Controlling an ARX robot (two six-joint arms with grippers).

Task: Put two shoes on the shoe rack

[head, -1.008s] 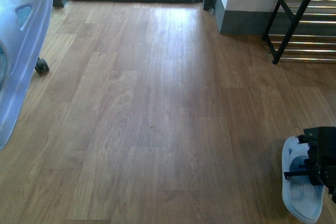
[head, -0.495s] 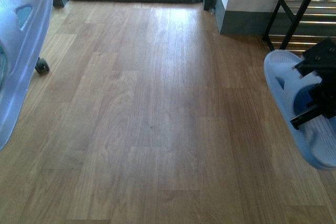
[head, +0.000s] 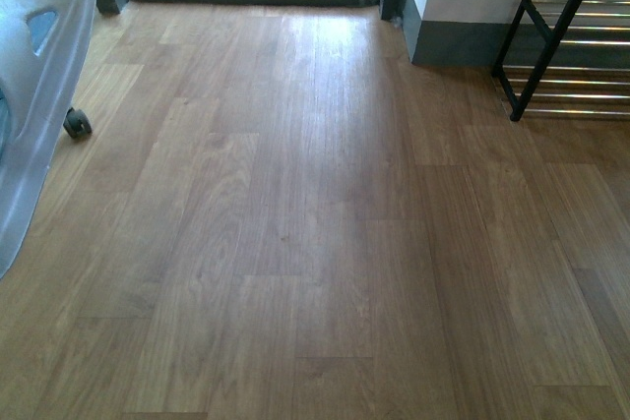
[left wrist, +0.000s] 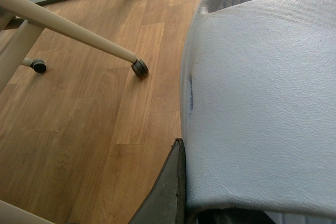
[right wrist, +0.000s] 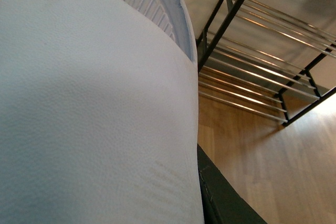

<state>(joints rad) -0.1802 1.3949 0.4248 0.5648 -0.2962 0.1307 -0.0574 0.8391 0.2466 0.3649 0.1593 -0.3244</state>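
Left gripper [left wrist: 181,203] clamped on the left shoe [left wrist: 262,103], its pale upper filling the right of the wrist frame. Right gripper [right wrist: 210,198] holds the right shoe [right wrist: 94,103] aloft, with the shoe rack [right wrist: 233,14] upper right, just beyond.

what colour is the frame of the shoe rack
The frame is black, with shiny chrome rods across it. It shows best in the right wrist view.

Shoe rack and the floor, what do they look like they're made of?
The shoe rack looks like metal: a matte black frame with shiny chrome-like rods that glint. The floor looks like wood planks, with grain, board seams and a soft sheen; it could be laminate or vinyl.
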